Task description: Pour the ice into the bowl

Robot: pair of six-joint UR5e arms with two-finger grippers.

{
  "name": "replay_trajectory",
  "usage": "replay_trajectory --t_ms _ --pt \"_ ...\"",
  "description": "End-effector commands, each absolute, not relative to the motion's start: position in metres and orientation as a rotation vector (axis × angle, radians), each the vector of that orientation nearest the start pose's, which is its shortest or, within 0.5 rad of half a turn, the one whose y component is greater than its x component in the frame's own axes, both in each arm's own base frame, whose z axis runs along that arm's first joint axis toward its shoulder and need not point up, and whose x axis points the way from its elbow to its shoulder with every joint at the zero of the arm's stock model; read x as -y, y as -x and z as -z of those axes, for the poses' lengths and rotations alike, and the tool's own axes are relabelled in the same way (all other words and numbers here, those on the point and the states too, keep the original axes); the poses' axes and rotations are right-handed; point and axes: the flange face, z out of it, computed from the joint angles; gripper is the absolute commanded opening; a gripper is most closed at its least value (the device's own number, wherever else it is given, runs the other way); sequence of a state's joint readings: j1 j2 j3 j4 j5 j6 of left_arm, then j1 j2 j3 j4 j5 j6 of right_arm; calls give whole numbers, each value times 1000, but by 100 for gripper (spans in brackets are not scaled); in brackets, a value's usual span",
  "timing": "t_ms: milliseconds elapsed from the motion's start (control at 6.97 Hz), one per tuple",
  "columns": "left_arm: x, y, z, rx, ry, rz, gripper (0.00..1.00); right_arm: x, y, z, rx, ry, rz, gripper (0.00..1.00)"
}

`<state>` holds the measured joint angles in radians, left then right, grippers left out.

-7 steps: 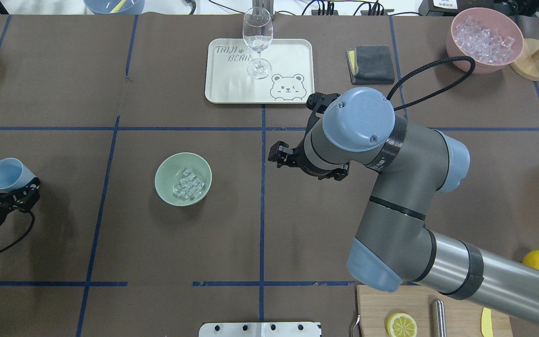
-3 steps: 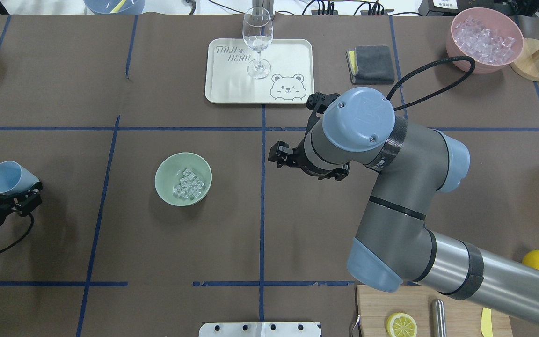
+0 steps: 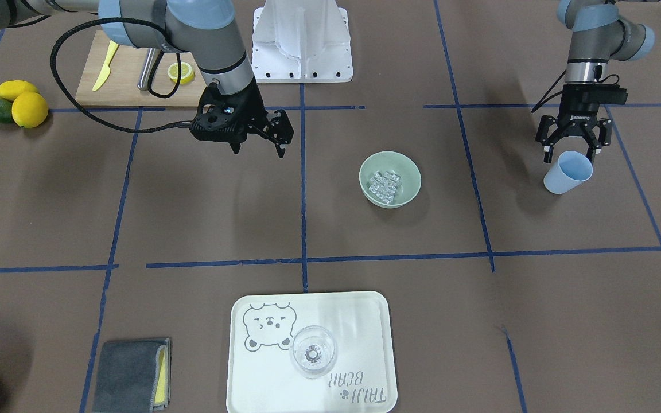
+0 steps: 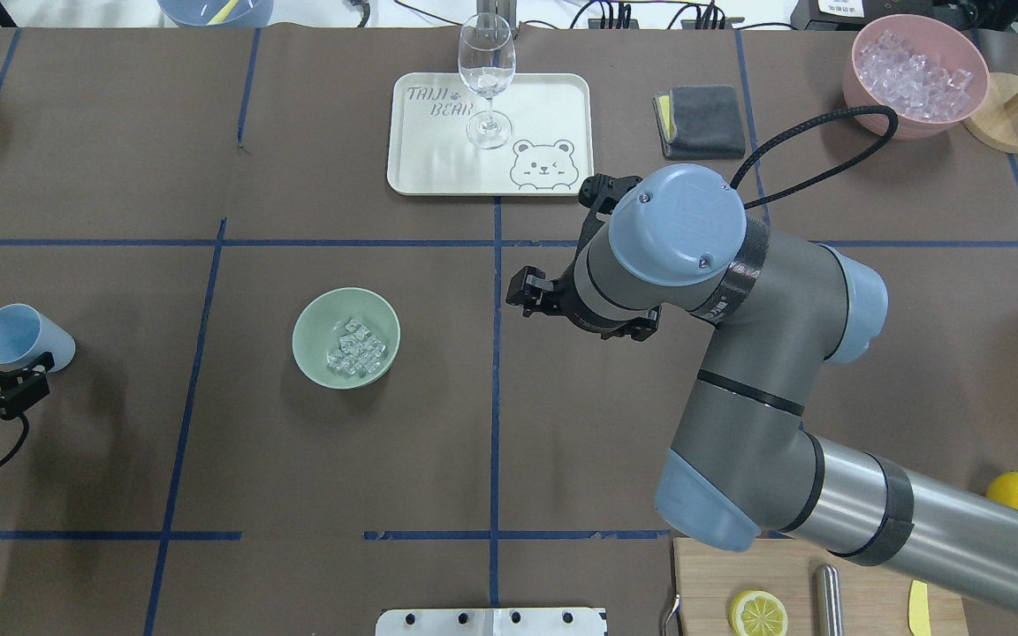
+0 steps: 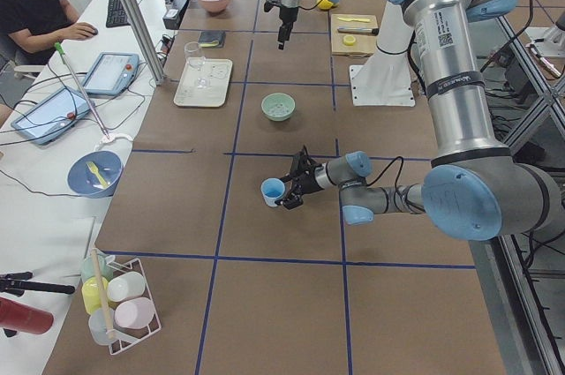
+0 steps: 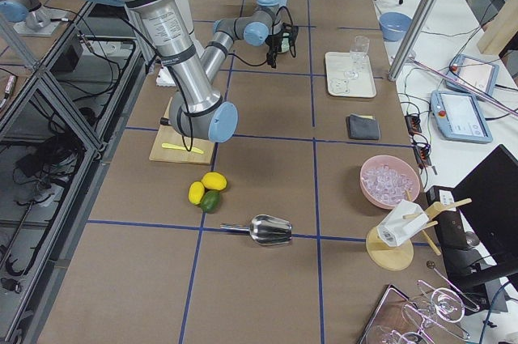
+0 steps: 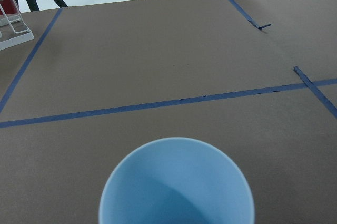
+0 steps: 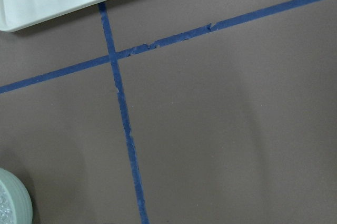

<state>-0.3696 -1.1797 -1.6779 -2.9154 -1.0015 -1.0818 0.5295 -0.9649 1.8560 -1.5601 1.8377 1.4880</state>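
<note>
Left pincer spread, just beside blue cup on table's left side. Right pincer spread, hanging over table middle. Ice heaped in bowl between them.

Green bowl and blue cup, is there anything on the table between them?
No objects. In the overhead view, only bare brown table and one blue tape line lie between the bowl and the blue cup.

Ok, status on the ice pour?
Left claw open, close by blue cup. Right claw open, empty. Ice in green bowl. Nothing in the way.
</note>
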Motion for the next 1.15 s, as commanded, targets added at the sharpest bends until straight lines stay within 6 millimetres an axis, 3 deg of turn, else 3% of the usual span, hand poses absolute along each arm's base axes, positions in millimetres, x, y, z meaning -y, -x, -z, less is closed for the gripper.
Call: replay_trajectory --t_ms 0,144,287,431,718,861,1005 --pt "292 -224 -607 -726 -874 150 100 401 493 -189 930 -27 -284 100" --pt "298 -196 -583 -733 -877 87 100 396 502 -184 933 -29 -275 100" --pt "313 -176 -579 -715 -880 53 100 394 512 -177 932 -37 -272 100" --pt "329 -178 -570 -739 -834 2 100 402 531 -166 926 -37 -271 100" --pt "402 -164 -536 -685 -834 -117 100 417 567 -152 898 -53 -277 100" --pt "418 -153 -540 -650 -789 -133 100 426 591 -131 892 -52 -276 100" --pt "441 -148 -531 -640 -750 -113 100 433 617 -114 876 -49 -268 100"
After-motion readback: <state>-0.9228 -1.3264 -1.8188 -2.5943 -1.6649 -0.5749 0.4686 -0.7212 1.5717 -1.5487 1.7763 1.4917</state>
